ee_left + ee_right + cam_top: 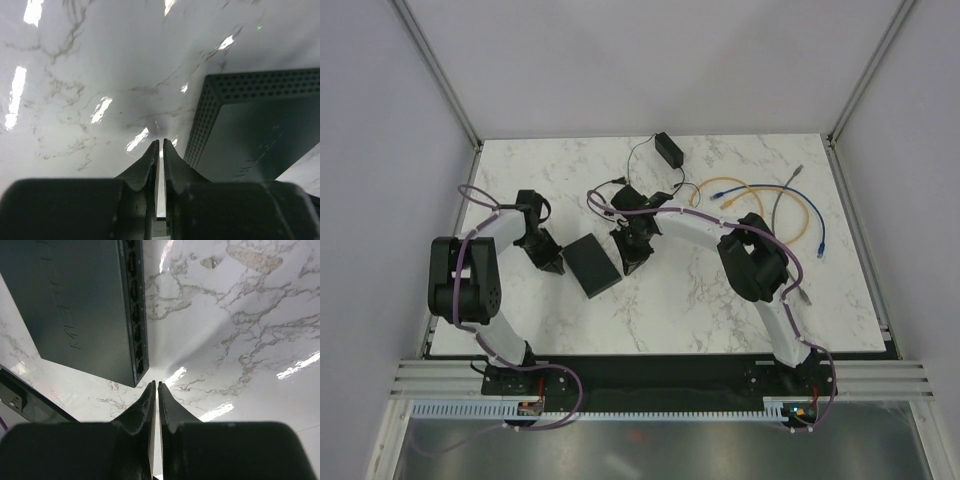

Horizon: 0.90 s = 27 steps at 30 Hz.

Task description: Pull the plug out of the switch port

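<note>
Switch ports along black box edge, table middle, left gripper closed empty beside box, right gripper closed empty beside ports.

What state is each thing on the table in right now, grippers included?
network switch: lying flat, not held.
ports: those in view empty, no plug.
left gripper: shut, holding nothing.
right gripper: shut, holding nothing.
power adapter: lying loose, not held.
yellow cable: loose, unplugged.
grey cable: loose, unplugged.
</note>
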Available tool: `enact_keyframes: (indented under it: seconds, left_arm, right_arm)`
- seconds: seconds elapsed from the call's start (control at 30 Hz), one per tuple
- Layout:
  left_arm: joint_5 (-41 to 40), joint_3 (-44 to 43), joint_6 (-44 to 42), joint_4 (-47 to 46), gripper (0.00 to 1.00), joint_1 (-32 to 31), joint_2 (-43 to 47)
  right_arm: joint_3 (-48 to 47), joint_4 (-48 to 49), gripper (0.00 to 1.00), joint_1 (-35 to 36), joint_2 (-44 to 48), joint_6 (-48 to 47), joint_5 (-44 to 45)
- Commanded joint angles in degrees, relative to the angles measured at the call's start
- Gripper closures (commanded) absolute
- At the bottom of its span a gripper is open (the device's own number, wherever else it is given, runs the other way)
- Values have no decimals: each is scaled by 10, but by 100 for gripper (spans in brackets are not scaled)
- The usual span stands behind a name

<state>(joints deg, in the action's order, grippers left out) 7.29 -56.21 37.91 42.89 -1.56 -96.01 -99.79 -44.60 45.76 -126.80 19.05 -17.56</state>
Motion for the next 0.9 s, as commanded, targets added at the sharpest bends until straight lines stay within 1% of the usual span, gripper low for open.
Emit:
enact_keyframes:
  seconds: [0.0,0.1,0.2,0.3,0.33,0.37,0.43,0.5,0.6,0.63,0.7,0.73,0.77,0.83,0.87]
  left_arm:
    - [-21,-68,6,-14,87,3,-36]
    - [-21,-103,6,-14,87,2,-72]
    - [-21,-131,6,-14,87,2,-101]
    - [-21,-180,6,-14,87,2,-134]
    - [74,-190,-3,-33,89,1,-142]
    - [102,-201,-38,-35,89,-1,-154]
    - [136,-231,-46,-57,89,-12,-167]
    - [158,-264,-48,-60,90,-20,-177]
    - [178,-289,-43,-76,89,-35,-180]
    - [182,-290,-40,-76,89,-36,-182]
    - [218,-294,-30,-77,88,-37,-194]
    - [228,-297,-30,-78,88,-41,-198]
    - [232,-298,-32,-76,88,-44,-198]
    - [206,-288,-28,-72,88,-48,-181]
    - [171,-281,-20,-70,89,-49,-166]
  right_arm:
    - [-37,2,89,3,-4,-10,6]
    - [-60,-7,88,14,-18,-11,2]
    - [-81,-7,89,29,-36,-1,-24]
    - [-114,-5,89,46,-56,8,-59]
    - [-134,-5,89,56,-65,9,-78]
    - [-144,0,89,62,-70,11,-92]
    - [-167,7,91,68,-76,24,-110]
    - [-166,27,91,65,-64,31,-99]
    - [-125,50,91,48,-21,44,-88]
    - [-100,49,92,31,0,46,-79]
    - [-61,49,91,9,26,53,-66]
    - [-19,50,91,-14,50,56,-67]
    - [1,50,92,-25,62,55,-69]
    - [50,51,92,-48,91,35,-68]
    - [62,51,92,-53,98,26,-68]
